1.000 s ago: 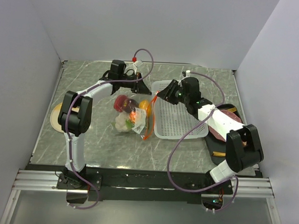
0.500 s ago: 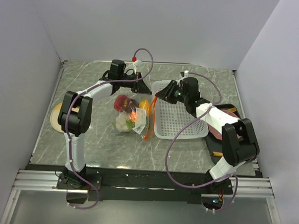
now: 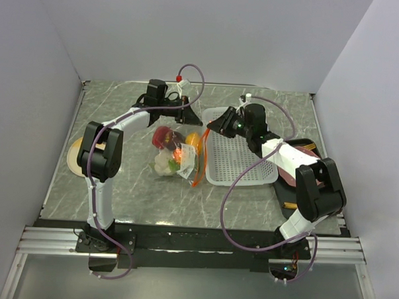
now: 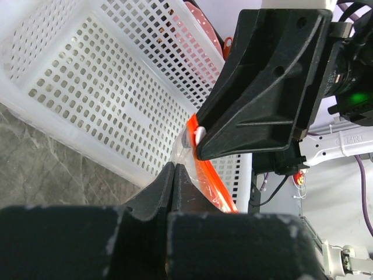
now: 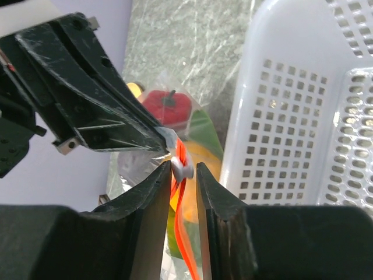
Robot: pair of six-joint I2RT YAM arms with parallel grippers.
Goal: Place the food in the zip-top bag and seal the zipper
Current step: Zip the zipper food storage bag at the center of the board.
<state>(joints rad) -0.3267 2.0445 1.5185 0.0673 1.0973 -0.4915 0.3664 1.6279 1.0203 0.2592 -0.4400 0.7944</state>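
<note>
The zip-top bag [image 3: 176, 158] lies mid-table with the food inside: a red pepper [image 5: 169, 105], a green-orange mango [image 5: 201, 146], white cauliflower [image 3: 162, 163] and an orange [image 3: 193, 141]. Its orange-red zipper [image 3: 199, 164] runs along the side nearest the basket. My left gripper [image 3: 188, 116] is shut on the clear bag edge [image 4: 183, 153] at the zipper's far end [image 4: 173, 169]. My right gripper [image 3: 212, 123] faces it tip to tip. Its jaws are narrowly open and straddle the white slider [image 5: 182, 168] on the zipper [image 5: 185, 169]. A small gap shows beside one finger.
A white perforated basket [image 3: 242, 166] stands right of the bag, close under the right arm. A dark plate [image 3: 304, 149] with a pink slab sits at the far right, and a thin yellow stick [image 3: 292, 205] lies near the front edge. A tan disc [image 3: 72, 156] lies at the left.
My right gripper has shifted slightly left, closing on the white slider at the zipper's end. The left arm and the bag have not visibly moved.
</note>
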